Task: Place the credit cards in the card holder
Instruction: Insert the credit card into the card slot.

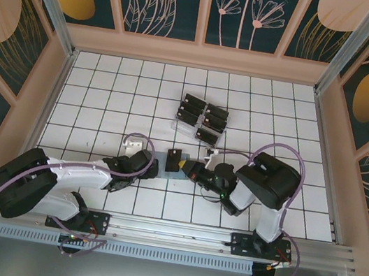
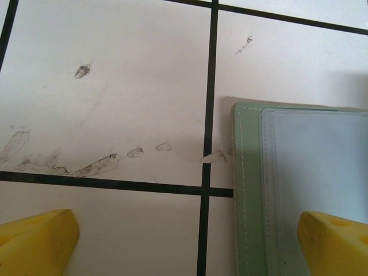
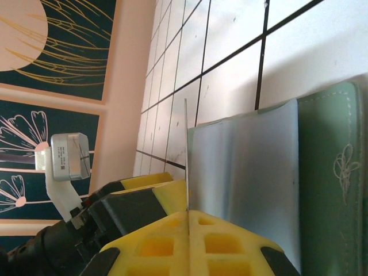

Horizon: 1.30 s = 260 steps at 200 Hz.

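Note:
The sage-green card holder (image 1: 175, 168) lies flat on the tiles between my two grippers, its clear inner pocket (image 2: 316, 167) facing up. My right gripper (image 3: 188, 215) is shut on one black credit card (image 3: 186, 155), seen edge-on and reaching over the pocket's left edge. From above this credit card (image 1: 175, 156) shows over the card holder (image 3: 336, 172), just left of the right gripper (image 1: 192, 170). My left gripper (image 2: 184, 236) is open at the card holder's (image 2: 250, 195) left edge, one fingertip (image 2: 333, 244) over the pocket, the other over bare tile. Several more credit cards (image 1: 202, 116) sit farther back.
A clear plastic slotted rack (image 1: 185, 128) holds those cards behind the holder. A small white-grey box (image 3: 68, 156) sits on the left arm's wrist. Pink frame walls (image 1: 59, 82) ring the tiled floor. Dark scuff marks (image 2: 95, 167) streak the tile left of the holder.

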Each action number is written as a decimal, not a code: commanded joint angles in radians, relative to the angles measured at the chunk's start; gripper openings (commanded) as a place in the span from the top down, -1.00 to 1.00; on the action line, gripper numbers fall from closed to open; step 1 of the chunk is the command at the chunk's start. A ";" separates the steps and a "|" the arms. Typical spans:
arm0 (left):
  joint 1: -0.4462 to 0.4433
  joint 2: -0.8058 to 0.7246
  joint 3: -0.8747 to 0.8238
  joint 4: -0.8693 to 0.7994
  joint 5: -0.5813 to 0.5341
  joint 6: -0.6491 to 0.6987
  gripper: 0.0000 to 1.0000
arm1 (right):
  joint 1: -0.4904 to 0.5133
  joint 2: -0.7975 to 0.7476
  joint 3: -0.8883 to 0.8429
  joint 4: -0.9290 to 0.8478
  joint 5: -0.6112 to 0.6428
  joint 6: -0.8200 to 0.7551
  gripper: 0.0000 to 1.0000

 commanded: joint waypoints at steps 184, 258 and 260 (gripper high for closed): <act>-0.013 0.120 0.048 -0.199 -0.055 -0.004 -0.97 | -0.003 0.053 0.003 0.056 0.053 0.006 1.00; -0.021 0.124 0.037 -0.195 -0.052 -0.025 -0.97 | 0.015 0.078 0.035 0.065 0.041 0.017 1.00; -0.022 0.123 0.038 -0.194 -0.052 -0.025 -0.97 | 0.015 0.080 0.037 0.065 0.041 0.017 1.00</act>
